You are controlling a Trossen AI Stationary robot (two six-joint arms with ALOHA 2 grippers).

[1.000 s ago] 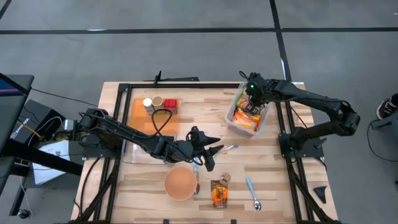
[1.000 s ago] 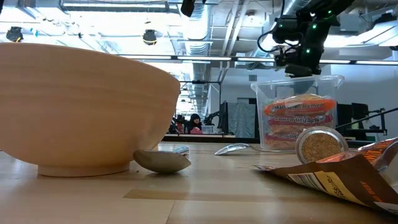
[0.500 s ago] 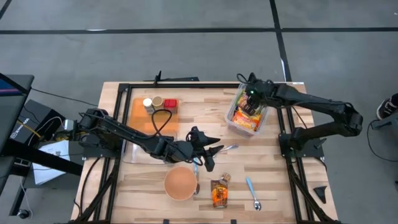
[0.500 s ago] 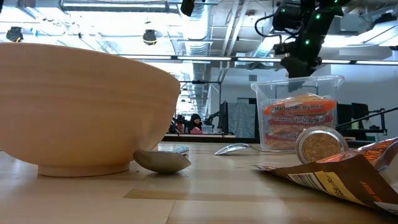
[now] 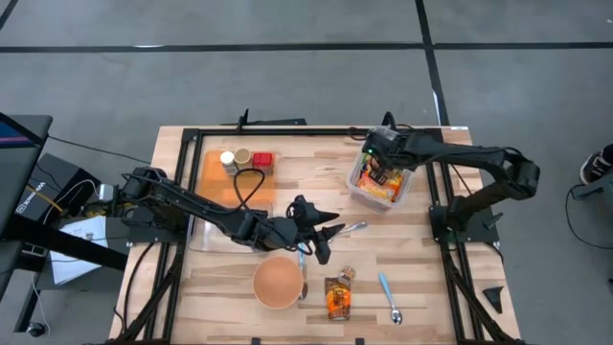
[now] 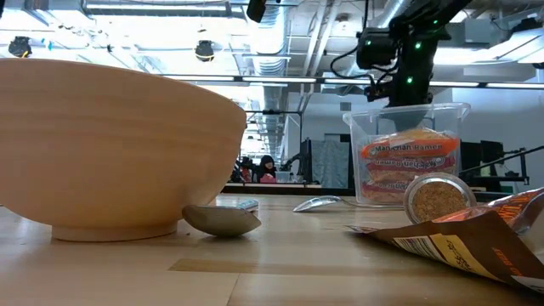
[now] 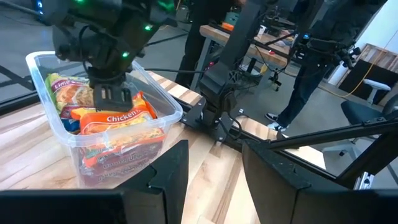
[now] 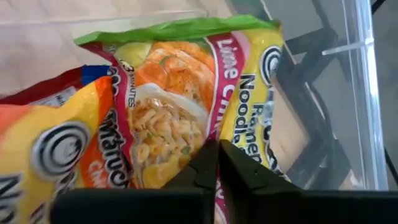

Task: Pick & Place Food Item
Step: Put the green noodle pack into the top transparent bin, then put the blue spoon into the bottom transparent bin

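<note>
We see the right tool, pressed together, inside the clear bin over noodle packets; left tool, spread, mid-surface.

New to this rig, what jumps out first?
The clear bin of bright ramen packets at the table's back right, with the right gripper reaching into it, fingers closed. Next, the wooden bowl at front centre, with the left gripper open just behind it.
</note>
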